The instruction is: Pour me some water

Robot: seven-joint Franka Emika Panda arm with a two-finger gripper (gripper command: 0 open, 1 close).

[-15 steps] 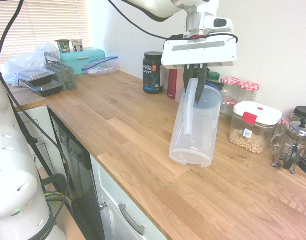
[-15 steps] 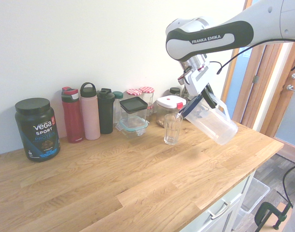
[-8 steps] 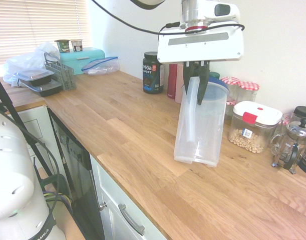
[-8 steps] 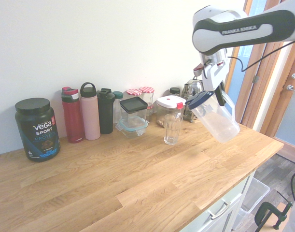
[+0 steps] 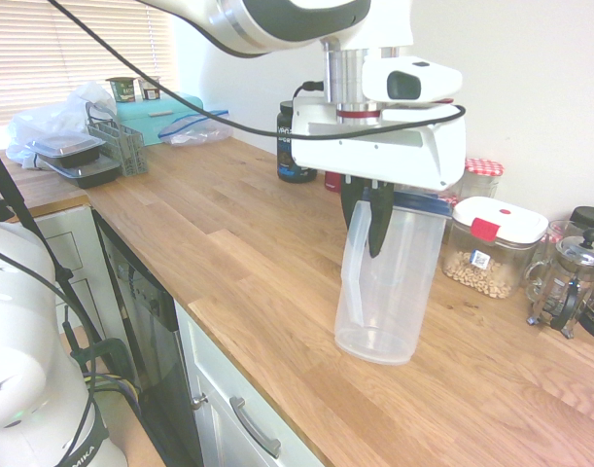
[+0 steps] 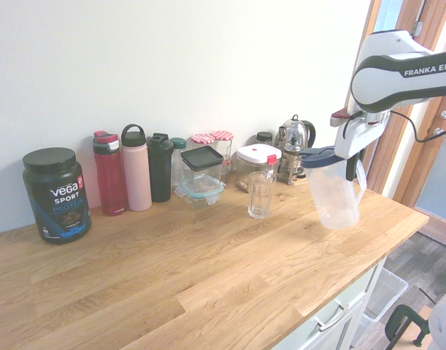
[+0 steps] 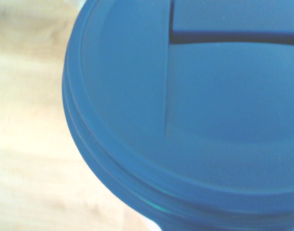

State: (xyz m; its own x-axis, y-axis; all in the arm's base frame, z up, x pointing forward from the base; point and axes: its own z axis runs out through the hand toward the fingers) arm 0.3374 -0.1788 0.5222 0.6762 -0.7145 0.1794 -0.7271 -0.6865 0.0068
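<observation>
My jaws are closed on the handle of the pitcher [image 6: 333, 195]; it has swung nearly upright beneath them, away from the glass [image 6: 261, 195], which stands beyond its lid. Pouring has probably ended.

The pincer [image 5: 370, 219] points down, its 2 fingers closed

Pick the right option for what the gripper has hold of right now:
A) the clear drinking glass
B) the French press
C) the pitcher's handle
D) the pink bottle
C: the gripper is closed on the handle of the blue-lidded pitcher.
</observation>
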